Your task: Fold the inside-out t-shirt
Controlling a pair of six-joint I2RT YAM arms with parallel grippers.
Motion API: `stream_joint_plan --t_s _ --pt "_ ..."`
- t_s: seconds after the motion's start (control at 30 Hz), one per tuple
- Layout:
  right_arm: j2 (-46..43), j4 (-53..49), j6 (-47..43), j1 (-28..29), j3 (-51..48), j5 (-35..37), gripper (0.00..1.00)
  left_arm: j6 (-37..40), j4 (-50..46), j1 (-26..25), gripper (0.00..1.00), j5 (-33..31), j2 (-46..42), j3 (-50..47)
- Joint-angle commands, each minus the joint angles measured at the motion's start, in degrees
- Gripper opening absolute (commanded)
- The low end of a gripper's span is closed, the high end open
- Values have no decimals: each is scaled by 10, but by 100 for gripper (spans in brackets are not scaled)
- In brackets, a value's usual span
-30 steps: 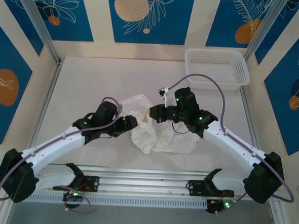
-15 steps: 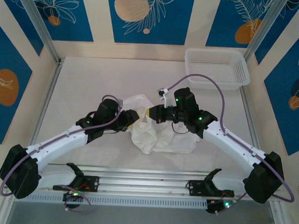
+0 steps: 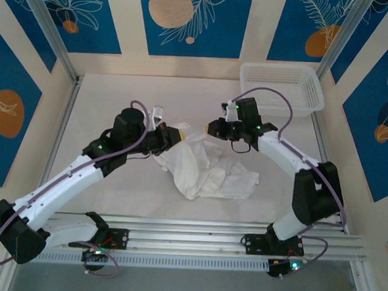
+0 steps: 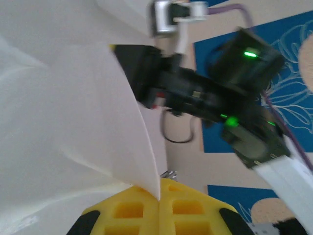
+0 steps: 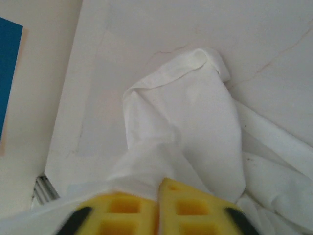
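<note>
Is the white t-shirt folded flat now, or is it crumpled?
Crumpled, not folded. The t-shirt lies in a wrinkled heap, its far edge pinched by the left gripper and the right gripper.

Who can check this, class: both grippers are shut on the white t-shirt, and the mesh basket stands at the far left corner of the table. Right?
Not quite. The mesh basket stands at the far right corner of the table, as the top external view shows. The rest holds: the left gripper and the right gripper are each shut on the white t-shirt.
</note>
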Motion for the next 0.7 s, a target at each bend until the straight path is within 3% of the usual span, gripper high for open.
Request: stream_joint_plan --t_s 0.0,0.17,0.3,0.4,0.53,0.67 --pt "-3 -13 7 8 35 -60 27 37 -52 3 0 13 4 3" --pt "-74 -21 33 7 -1 -12 45 61 -73 32 0 4 32 -22" --pt "-165 -7 49 9 -68 10 53 67 -59 88 0 39 56 -54" --pt "-215 25 64 30 -113 9 56 107 -83 136 0 28 85 -68" --pt "-202 0 23 120 -99 67 57 140 -161 211 0 -49 125 -95" --pt "-114 -1 -1 217 -67 157 57 135 -156 297 1 -102 129 -171"
